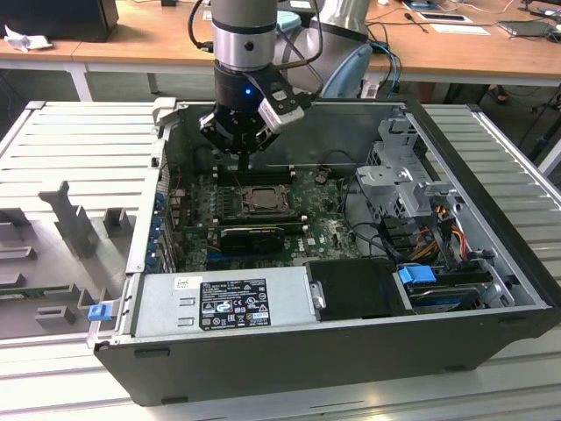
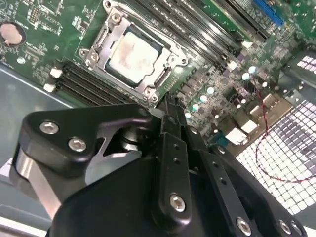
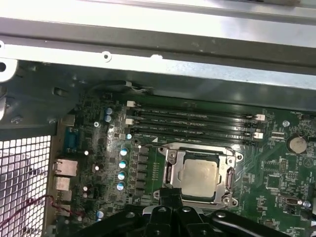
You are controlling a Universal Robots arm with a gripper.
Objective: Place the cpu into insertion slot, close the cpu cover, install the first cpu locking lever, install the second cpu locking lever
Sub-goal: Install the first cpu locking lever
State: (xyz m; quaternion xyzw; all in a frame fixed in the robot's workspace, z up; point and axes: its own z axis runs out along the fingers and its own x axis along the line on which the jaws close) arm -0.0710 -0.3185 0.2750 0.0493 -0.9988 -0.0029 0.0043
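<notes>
Finding: the cpu (image 3: 200, 175) lies flat in its socket (image 3: 227, 197) on the board (image 1: 311, 230), in the far half of the open case (image 1: 351, 342), towards the exterior view's left. The case lies on the ribbed worktop (image 1: 79, 132).

Appearance: a small square chip with a pale, dull silver top, lightly smeared at the centre in the second wrist view. The cover (image 3: 170, 173) is a thin silvery frame, and it lies down around the chip with the top showing through its window. We cannot tell whether either lever is latched.

Tool (image 2: 170, 106): its fingers are pressed together with nothing visible between them. The tips hang just above the board at the socket's edge. Contact with the socket hardware cannot be confirmed.

Handling, in our judgement:
- The chip is light and rigid but delicate underneath. It should be held by opposite edges only, never by the faces.
- The cover is springy sheet metal, stiff along its rim. It is best pressed at the free edge opposite its hinge, as the smooth metal offers little grip.
</notes>
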